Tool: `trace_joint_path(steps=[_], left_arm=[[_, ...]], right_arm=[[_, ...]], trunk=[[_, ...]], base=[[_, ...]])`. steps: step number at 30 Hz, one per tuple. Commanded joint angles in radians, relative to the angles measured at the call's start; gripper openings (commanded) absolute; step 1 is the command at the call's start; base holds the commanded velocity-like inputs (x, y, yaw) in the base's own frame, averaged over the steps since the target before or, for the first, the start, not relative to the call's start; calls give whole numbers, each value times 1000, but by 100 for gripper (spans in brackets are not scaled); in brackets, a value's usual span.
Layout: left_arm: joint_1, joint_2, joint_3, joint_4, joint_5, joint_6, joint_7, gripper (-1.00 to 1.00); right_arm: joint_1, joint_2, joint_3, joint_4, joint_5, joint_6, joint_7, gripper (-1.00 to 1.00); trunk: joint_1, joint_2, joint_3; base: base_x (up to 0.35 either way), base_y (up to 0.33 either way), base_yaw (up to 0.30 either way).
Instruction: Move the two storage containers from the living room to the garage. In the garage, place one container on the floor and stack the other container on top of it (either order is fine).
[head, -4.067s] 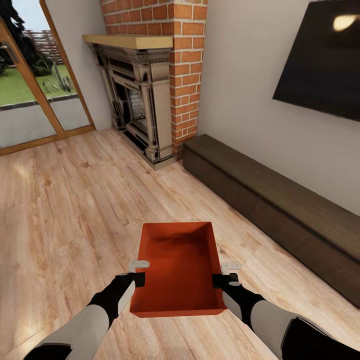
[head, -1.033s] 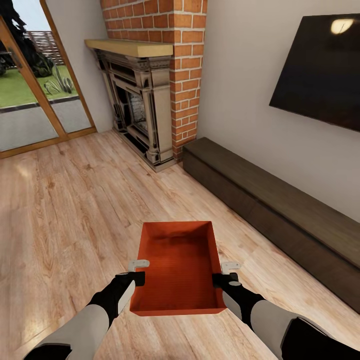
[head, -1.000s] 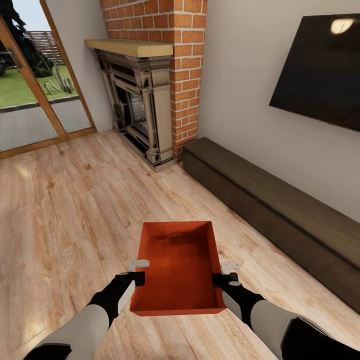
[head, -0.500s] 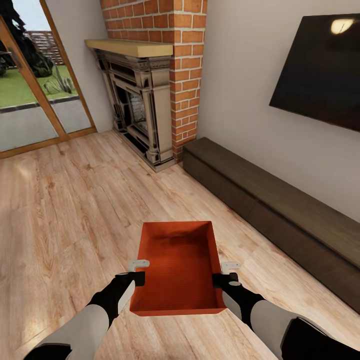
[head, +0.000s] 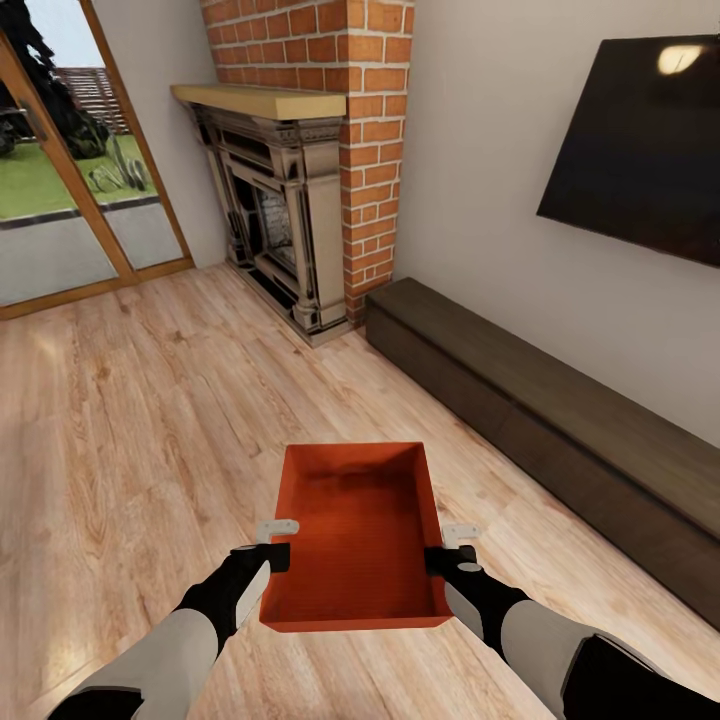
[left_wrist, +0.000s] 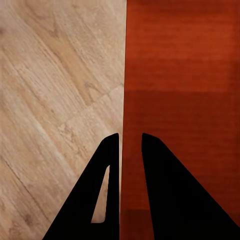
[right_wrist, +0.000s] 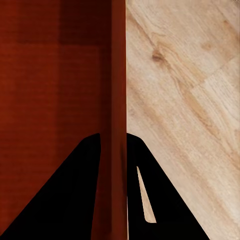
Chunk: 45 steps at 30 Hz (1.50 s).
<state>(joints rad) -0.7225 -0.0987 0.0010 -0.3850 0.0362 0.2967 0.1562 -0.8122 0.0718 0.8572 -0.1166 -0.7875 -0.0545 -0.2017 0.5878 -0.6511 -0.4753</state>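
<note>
My view has barely shifted; the storage container (head: 355, 540) hasn't moved in my grasp. My left gripper (left_wrist: 130, 137) and right gripper (right_wrist: 114, 136) each pinch a side wall, holding it above the living room's plank floor (head: 130, 420).

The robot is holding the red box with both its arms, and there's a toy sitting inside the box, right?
Almost. Both grippers, left and right, do hold the orange-red storage container, jaws closed on its side walls. But there is no toy in it: the head view shows only its bare ribbed bottom. It is held over the wood plank floor near the brick fireplace.
</note>
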Motion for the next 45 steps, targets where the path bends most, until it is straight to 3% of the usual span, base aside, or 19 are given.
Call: trace_joint_path(steps=[1,45], left_arm=[[0,1,7,2,-12,9,11,-100],[0,2,7,1,-12,6,11,-100]], right_arm=[[-1,-17,24,0,7,-26,-31,-100],[-1,-16,23,0,7,-31,-33,-100]], trunk=[[0,-1,1],[0,-1,73]], base=[[0,0,0],[0,0,0]])
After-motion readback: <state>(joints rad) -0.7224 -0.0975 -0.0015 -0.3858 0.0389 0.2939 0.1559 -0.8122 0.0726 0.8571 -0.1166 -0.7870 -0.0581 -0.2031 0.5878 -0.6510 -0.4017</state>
